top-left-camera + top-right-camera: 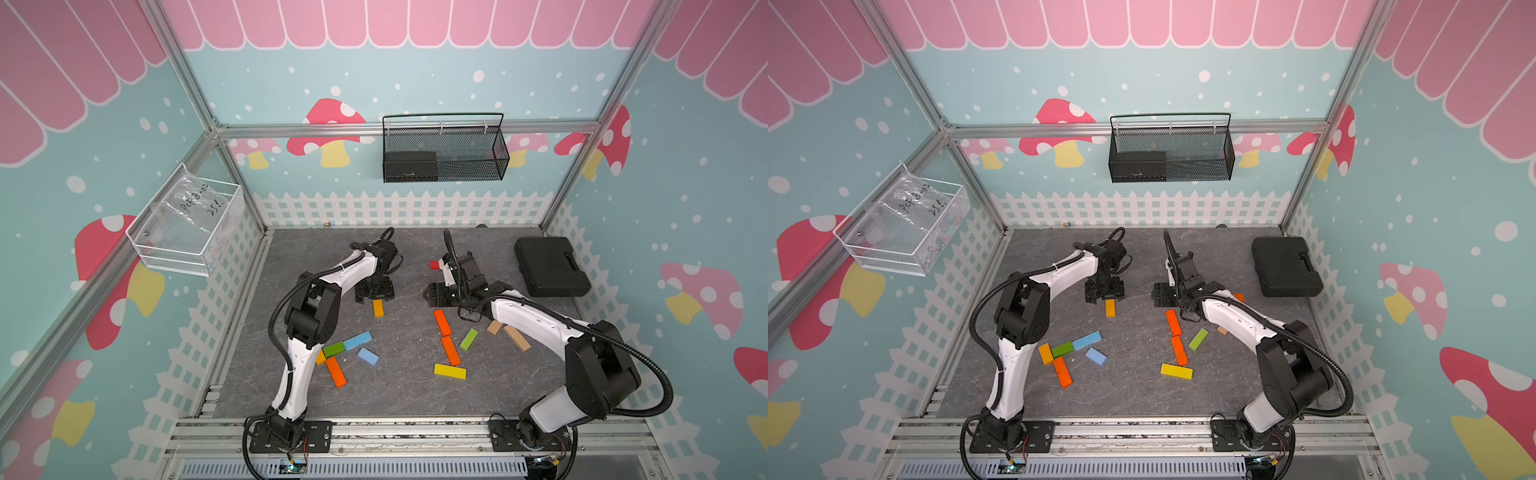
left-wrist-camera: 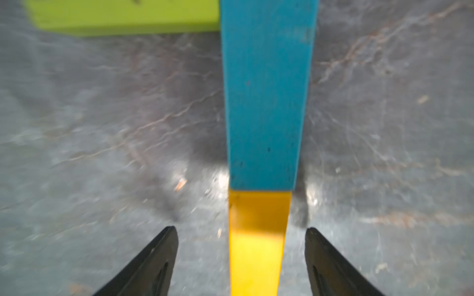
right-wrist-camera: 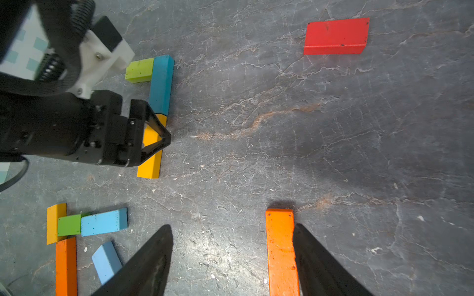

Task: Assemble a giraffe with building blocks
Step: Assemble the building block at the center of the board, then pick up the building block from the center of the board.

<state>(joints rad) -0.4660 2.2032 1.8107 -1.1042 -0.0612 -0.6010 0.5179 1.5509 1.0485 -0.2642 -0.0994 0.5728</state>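
1. The bare floor [image 1: 409, 328] between the orange-yellow block [image 1: 377, 308] and the long orange block [image 1: 442, 322] is open.
2. The black case [image 1: 550, 266] fills the far right corner.
3. A bunch of blocks [image 1: 338, 348] crowds the near left floor.

— Where's the left claw [image 2: 241, 228]?
— Above the table [image 1: 395, 399], straddling the first bar [image 2: 256, 256]. Behind that, end to end, lies the second bar [image 2: 264, 102]; the third bar [image 2: 123, 18] abuts its side.
— And the case [image 1: 550, 266]?
— Far right corner.

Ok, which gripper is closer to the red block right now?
Right. The right gripper sits by the orange bar's end, the red block lying apart ahead of it. The left gripper straddles the yellow block, farther from the red one.
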